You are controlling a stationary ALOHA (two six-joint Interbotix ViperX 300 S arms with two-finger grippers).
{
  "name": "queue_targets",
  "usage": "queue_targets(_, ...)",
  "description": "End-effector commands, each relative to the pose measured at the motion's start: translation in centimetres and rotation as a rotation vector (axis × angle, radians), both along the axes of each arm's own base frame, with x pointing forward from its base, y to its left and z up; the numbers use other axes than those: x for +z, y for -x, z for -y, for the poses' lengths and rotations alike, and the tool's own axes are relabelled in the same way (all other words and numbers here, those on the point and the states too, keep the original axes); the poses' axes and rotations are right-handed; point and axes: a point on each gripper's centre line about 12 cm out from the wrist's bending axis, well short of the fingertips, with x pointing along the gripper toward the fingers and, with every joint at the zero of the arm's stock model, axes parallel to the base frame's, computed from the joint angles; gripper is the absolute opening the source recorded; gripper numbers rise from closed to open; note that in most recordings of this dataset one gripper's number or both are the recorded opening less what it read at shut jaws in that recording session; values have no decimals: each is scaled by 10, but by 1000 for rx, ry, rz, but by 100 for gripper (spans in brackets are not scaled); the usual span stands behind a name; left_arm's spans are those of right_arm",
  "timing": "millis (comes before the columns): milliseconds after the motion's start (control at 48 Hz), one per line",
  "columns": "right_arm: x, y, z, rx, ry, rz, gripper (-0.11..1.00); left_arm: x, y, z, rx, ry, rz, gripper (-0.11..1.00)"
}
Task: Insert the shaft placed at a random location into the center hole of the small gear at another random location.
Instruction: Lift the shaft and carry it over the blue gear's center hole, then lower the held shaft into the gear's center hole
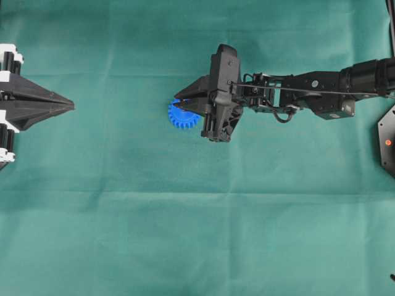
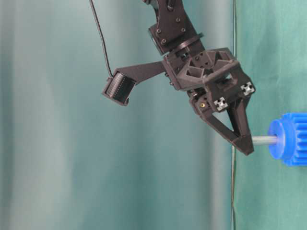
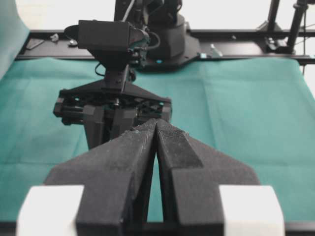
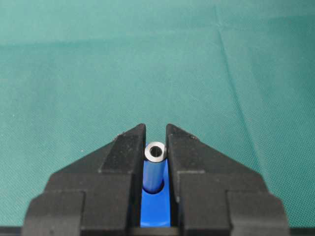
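Observation:
The small gear (image 1: 182,117) is bright blue and lies on the green cloth, partly under my right gripper (image 1: 179,102). That gripper is shut on the shaft (image 4: 155,151), a silvery tube pinched between the two black fingers. The shaft's lower end sits in the center hole (image 4: 156,190) of the gear (image 4: 156,211). From table level the shaft (image 2: 264,140) bridges the fingertips (image 2: 245,143) and the gear's raised hub (image 2: 277,139). My left gripper (image 1: 71,106) rests at the far left, well away from the gear. Its fingers (image 3: 170,140) are shut on nothing.
Green cloth (image 1: 197,234) covers the whole table. A black mount with a red dot (image 1: 387,142) stands at the right edge. In the left wrist view, the right arm (image 3: 110,105) faces me, with a black frame rail (image 3: 246,46) behind it.

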Motion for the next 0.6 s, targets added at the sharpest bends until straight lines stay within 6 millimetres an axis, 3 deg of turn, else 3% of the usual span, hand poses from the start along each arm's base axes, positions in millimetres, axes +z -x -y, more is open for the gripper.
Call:
queue_targets(0,15,-6,0,5,14,52,13,6,-2,0,1,-5,12,0)
queue_targets(584,-14,-7,0,-1,-3,11,13,6,-2,0,1,-5,12,0)
